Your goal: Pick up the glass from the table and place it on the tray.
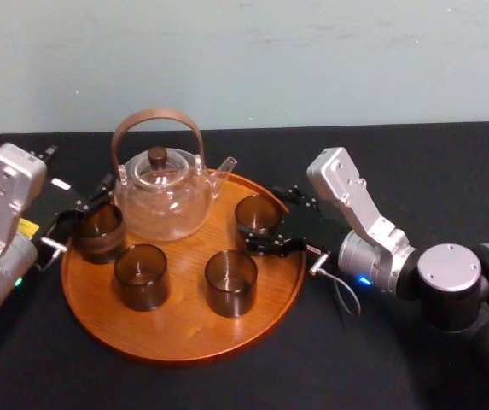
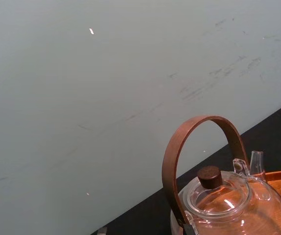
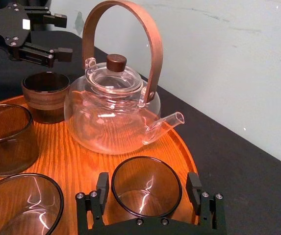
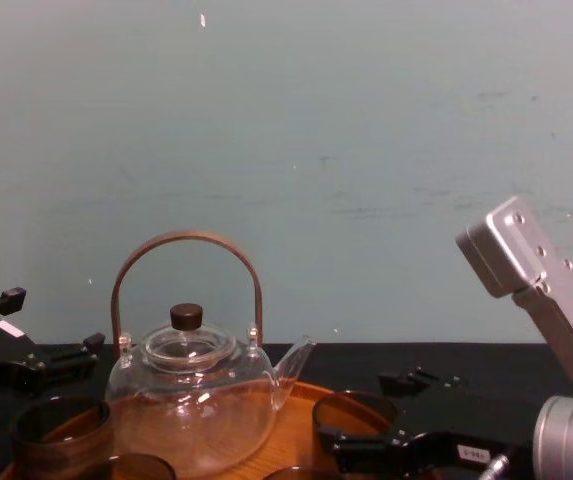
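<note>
The teapot [image 1: 163, 192] and four glasses [image 1: 142, 275] crowd the tray's [image 1: 184, 337] upper half at frame centre. Its lower part lies bare, and so does the black table [image 1: 227, 389] along the bottom edge.

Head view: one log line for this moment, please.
right claw open, straddling rear-right glass on wooden tray | left claw open by rear-left glass | glass teapot also on tray

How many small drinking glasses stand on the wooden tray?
4, all on the tray: the back-left glass by the left gripper, the front-left glass, the front-centre glass, and the right glass inside the open right gripper. None seems hidden.
</note>
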